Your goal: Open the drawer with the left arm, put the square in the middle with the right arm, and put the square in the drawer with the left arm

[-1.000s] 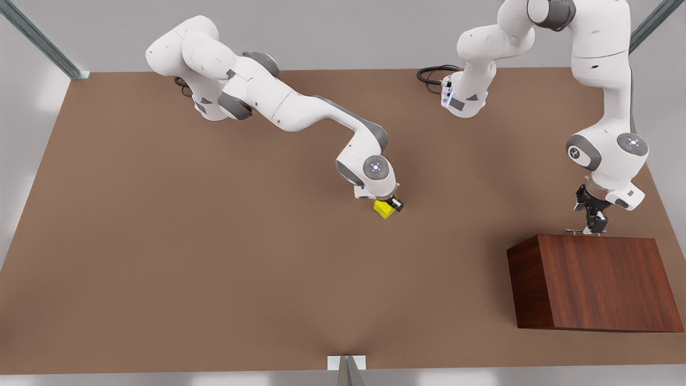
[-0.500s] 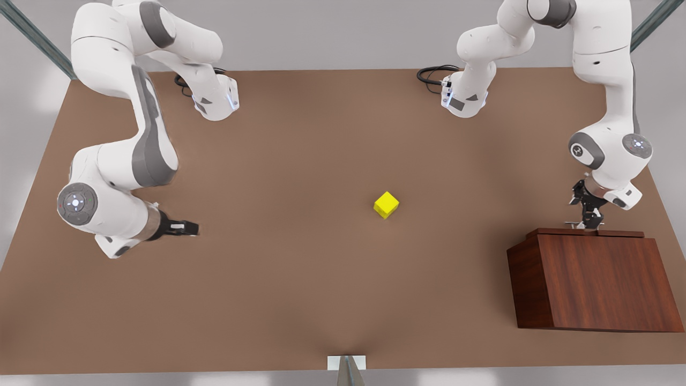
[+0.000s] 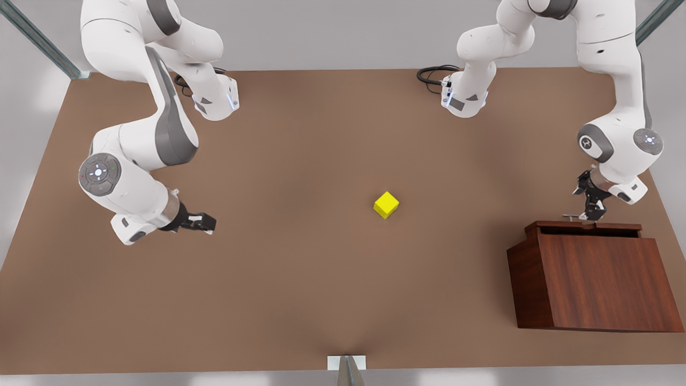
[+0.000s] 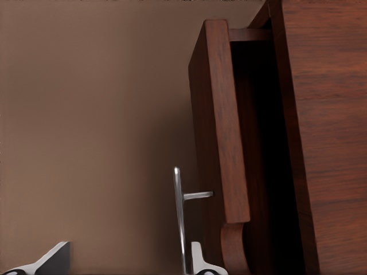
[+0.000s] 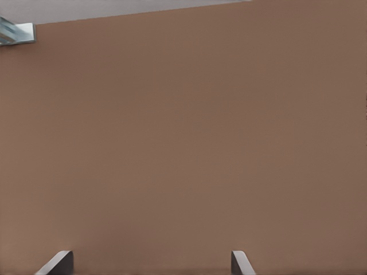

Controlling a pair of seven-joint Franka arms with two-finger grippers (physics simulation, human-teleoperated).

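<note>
The yellow square (image 3: 386, 205) rests alone on the brown table (image 3: 300, 279), near its middle. At the front view's right stands the dark wooden box (image 3: 600, 284), its drawer (image 3: 584, 227) slid a little way out toward the back. My left gripper (image 3: 590, 208) hangs at the silver handle (image 3: 574, 217). In the left wrist view the handle (image 4: 178, 217) lies between my spread fingertips (image 4: 198, 260), close to one of them, and the drawer front (image 4: 221, 120) stands off the box. My right gripper (image 3: 206, 221) is open and holds nothing, far to the front view's left of the square.
Both arm bases (image 3: 463, 99) stand on the table's back edge, with a black cable (image 3: 431, 74) beside one. A metal post (image 3: 347, 370) sits at the front edge. The right wrist view shows bare tabletop (image 5: 183, 143) ahead of the open fingers.
My right gripper let go of the square in the middle and swung away to the front view's left. The left gripper moved toward the back and the drawer slid farther out.
</note>
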